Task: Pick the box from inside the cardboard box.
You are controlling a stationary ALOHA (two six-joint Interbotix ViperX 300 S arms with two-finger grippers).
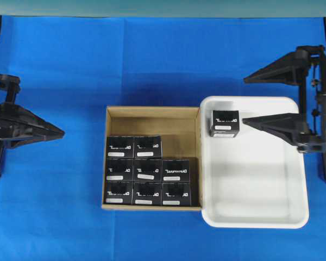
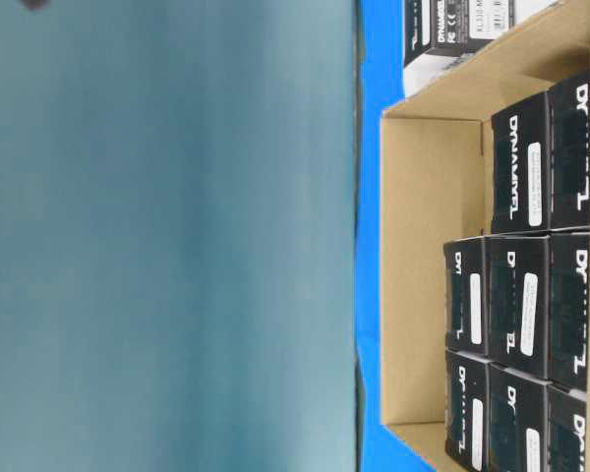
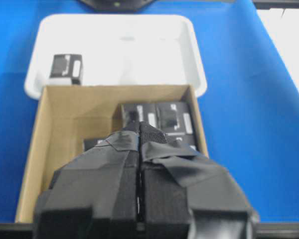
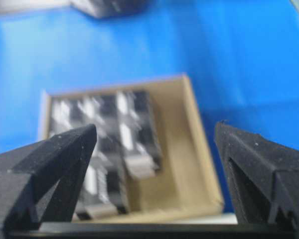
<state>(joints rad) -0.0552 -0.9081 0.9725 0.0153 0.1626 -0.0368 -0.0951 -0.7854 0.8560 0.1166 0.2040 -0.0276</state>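
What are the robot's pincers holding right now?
Nothing. The right pincer is wide open and empty, beside a black box in the white tray. The left pincer is shut on nothing.

Overhead view: bright, even light, sharp throughout. Soft shadows fall beside the cardboard box (image 1: 152, 111) on the blue cloth (image 1: 70, 217) and inside the white tray (image 1: 255, 217). No glare; white tray close to blown out.

Table-level view: turned sideways; a flat, dull teal surface (image 2: 167, 236) fills the left half. Box lettering crisp.

Left wrist view: the left gripper (image 3: 139, 130) in the foreground is soft; the tray's far end is washed out, mildly hazy.

Right wrist view: heavily blurred. The black boxes (image 4: 114, 149) smear, and the right gripper's (image 4: 154, 137) fingers (image 4: 55, 164) are only a little sharper.
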